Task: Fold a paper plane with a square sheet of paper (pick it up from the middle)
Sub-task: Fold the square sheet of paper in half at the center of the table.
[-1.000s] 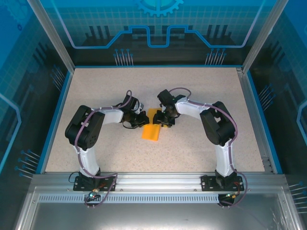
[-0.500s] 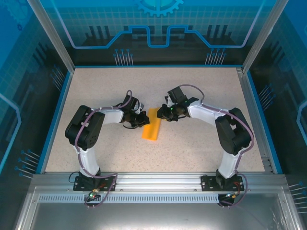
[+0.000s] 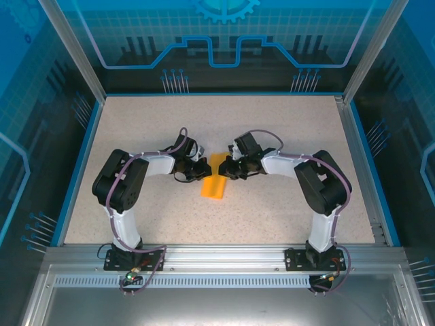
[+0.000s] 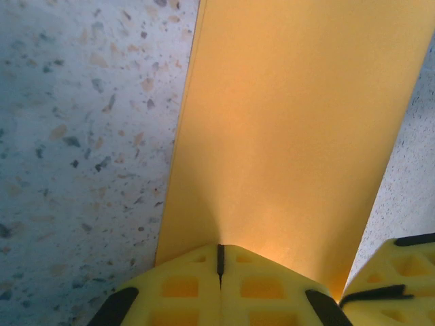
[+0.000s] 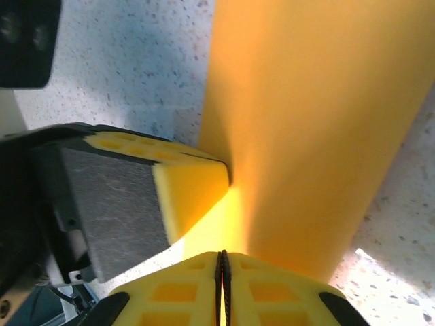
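Right arm has come back in and up since a second ago. The right gripper (image 3: 226,170) now sits against the paper (image 3: 215,183), and its jaws have gone from apart to pressed together. The left arm and the paper haven't shifted.

From above I see the paper as a narrow orange strip lying mid-table (image 3: 272,129), long axis running away from the bases. The two grippers meet over its far half — the left gripper (image 3: 203,170) coming in from the left edge, the right from the right edge, tips nearly touching each other.

On the left wrist camera the yellow pads (image 4: 258,285) are closed flush, with the sheet running straight out from the seam, so I read that as a pinch on the paper. The right wrist camera shows the same — pads (image 5: 265,292) shut on the sheet's edge, with a left finger (image 5: 190,187) just beside them.
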You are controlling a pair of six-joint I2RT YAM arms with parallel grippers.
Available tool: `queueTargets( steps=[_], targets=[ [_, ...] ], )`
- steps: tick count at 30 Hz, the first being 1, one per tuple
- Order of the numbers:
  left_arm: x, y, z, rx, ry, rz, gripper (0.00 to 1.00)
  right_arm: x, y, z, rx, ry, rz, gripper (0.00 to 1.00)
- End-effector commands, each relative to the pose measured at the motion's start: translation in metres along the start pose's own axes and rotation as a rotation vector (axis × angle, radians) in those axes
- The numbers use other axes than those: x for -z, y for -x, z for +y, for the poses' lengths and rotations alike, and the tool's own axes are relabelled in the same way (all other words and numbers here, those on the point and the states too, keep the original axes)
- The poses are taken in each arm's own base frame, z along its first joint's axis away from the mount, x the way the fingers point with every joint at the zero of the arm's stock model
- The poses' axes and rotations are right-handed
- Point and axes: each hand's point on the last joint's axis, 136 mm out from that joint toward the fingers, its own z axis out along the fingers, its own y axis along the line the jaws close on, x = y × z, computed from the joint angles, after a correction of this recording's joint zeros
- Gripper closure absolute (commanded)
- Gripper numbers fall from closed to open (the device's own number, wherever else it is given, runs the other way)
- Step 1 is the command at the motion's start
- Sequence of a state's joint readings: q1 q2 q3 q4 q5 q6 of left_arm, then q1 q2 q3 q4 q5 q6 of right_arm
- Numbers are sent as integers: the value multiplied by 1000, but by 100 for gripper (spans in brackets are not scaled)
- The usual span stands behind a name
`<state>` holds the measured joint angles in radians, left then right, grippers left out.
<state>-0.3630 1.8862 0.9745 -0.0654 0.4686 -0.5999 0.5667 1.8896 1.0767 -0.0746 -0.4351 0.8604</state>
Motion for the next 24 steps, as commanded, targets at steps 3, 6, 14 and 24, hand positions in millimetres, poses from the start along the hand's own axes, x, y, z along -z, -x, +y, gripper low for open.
queueTargets(
  steps=[3, 6, 14, 24],
  targets=[
    [-10, -14, 18, 9, 56, 41, 100, -6, -6, -23, -29, -9, 27, 88],
    [-10, -14, 18, 11, 53, 41, 100, -7, -10, -36, -40, -40, 32, 88],
    [-10, -14, 17, 7, 54, 43, 100, -14, -26, -71, -64, -140, 58, 87],
    [-10, -15, 19, 7, 56, 46, 100, 6, -17, -14, 45, 21, 20, 86]
  ],
)
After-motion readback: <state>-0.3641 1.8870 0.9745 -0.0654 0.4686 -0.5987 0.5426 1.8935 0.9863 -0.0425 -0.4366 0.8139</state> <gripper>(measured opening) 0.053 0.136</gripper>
